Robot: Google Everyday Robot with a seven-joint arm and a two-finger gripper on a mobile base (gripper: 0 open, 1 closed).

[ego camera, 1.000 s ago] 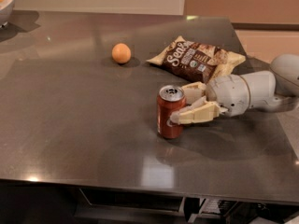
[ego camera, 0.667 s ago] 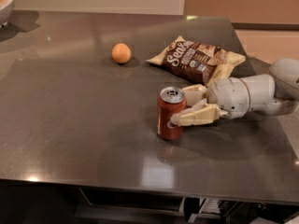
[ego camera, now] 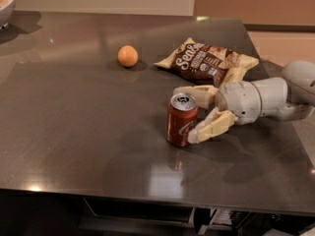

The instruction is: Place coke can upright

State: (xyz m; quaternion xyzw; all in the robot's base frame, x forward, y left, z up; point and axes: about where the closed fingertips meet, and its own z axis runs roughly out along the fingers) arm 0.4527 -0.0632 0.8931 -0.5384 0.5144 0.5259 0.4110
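The coke can [ego camera: 181, 121] is red-brown with white script and a silver top. It stands upright on the dark grey table [ego camera: 83, 132], right of the middle. My gripper [ego camera: 193, 114] reaches in from the right at the can's height. Its cream fingers are spread open. The far finger [ego camera: 197, 92] runs behind the can's top. The near finger [ego camera: 212, 127] lies at the can's lower right side, touching or nearly touching it. The can rests on the table on its own base.
A brown snack bag [ego camera: 209, 62] lies just behind the gripper. A round orange fruit [ego camera: 128, 55] sits to the back left of the can. A bowl [ego camera: 6, 6] with orange fruit stands at the far left corner. The table's right edge is close to the arm [ego camera: 275, 97].
The can stays upright in the same spot. The fingers have spread wide open.
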